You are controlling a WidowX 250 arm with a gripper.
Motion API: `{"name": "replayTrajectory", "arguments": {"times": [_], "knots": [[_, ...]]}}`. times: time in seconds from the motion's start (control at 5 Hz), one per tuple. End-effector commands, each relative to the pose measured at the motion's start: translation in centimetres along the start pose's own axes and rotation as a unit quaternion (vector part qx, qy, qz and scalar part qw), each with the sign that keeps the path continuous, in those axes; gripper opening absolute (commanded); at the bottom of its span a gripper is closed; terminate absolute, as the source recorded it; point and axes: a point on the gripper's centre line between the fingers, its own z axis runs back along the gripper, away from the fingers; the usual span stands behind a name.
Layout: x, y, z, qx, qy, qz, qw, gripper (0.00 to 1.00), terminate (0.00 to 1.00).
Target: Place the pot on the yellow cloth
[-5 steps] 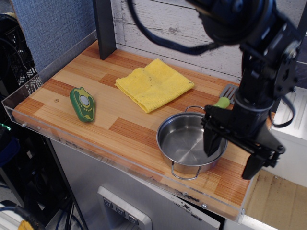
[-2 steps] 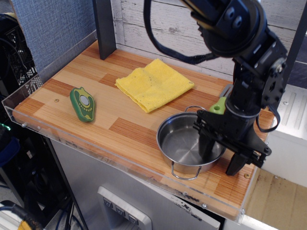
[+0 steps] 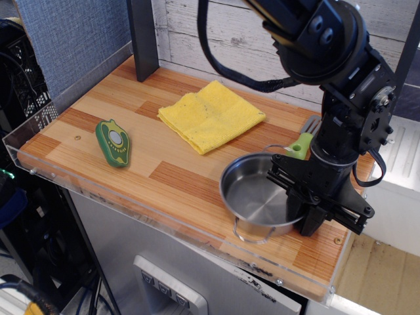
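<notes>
Black gripper [image 3: 304,209] was low at the right rim of the pot [image 3: 260,199], one finger inside the bowl and the other outside the wall, so the jaws looked clamped on the rim, though the contact itself was hard to make out behind the dark fingers. That pot was a shallow, round, shiny steel vessel with a bright reflective floor and thin wire loop handles, one showing at its near edge; the far one showed behind the rim, left of the arm. It sat near the front right corner of the wooden table [image 3: 98,115], possibly tipped a little, well apart from the yellow cloth [image 3: 211,115]. This cloth lay flat toward the back of the table, a bright yellow folded square, slightly rumpled, with tiny dark specks. Just behind the pot, a green-handled spatula [image 3: 304,142] peeked out beside the arm. Far to the left, a flat green-and-yellow toy [image 3: 113,142] lay on the boards.
</notes>
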Motion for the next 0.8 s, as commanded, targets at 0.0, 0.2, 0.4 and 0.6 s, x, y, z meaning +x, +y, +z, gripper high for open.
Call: {"name": "replayTrajectory", "arguments": {"times": [0.0,0.2,0.4,0.6], "knots": [[-0.1,0.5,3.3,-0.021,-0.043,-0.006,0.9988,0.00,0.00],[-0.3,1.0,5.4,-0.042,-0.051,-0.003,0.9978,0.00,0.00],[-0.6,2.1,8.2,-0.051,-0.074,0.004,0.9959,0.00,0.00],[-0.3,4.9,10.7,-0.055,-0.090,0.028,0.9941,0.00,0.00]]}}
